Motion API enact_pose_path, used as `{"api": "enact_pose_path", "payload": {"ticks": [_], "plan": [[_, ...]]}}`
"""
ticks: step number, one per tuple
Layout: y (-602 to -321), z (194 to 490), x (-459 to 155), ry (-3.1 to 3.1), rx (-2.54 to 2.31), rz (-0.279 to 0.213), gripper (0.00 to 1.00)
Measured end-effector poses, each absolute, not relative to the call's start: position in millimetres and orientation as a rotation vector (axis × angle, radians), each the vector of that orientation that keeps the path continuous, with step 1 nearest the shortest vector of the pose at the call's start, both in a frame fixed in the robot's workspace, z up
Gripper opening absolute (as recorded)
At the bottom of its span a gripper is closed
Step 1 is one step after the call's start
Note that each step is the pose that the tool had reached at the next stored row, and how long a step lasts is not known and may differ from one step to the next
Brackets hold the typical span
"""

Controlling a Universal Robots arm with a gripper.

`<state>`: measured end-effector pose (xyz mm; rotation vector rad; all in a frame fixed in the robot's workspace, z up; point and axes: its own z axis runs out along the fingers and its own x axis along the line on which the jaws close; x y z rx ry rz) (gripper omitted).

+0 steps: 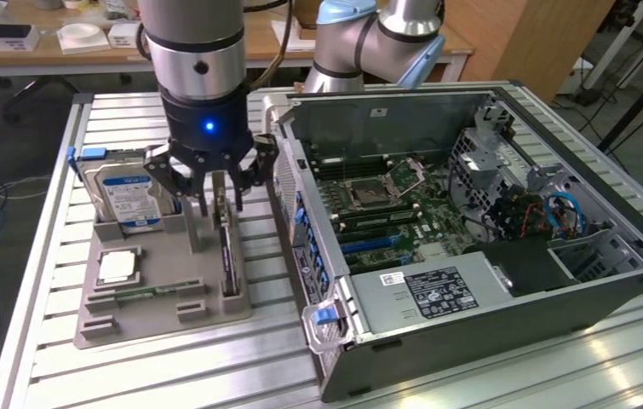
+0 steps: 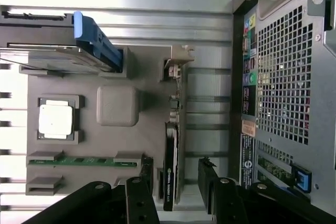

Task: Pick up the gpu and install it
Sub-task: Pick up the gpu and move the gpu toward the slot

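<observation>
The gpu (image 1: 228,256) is a thin black card standing on its edge in a slot of the grey holder tray (image 1: 162,319), with its metal bracket end toward the back. My gripper (image 1: 215,194) hangs just above the card's bracket end and is open. In the wrist view the gpu (image 2: 172,153) runs between the two dark fingers (image 2: 148,177), with a gap on each side. Nothing is held.
In the same tray are a silver hard drive (image 1: 128,198) standing upright, a square processor chip (image 1: 117,268) and a green memory stick (image 1: 145,292). The open computer case (image 1: 503,281), with its motherboard (image 1: 395,213) exposed, stands close to the tray on the exterior view's right.
</observation>
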<state>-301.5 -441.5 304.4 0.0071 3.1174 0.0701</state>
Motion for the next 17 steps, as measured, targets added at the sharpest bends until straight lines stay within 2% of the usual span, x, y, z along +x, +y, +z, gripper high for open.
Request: {"api": "enact_pose_path", "payload": {"ticks": [17], "plan": [[-445, 273, -303, 3.117, 0.007, 0.070, 0.47]]}}
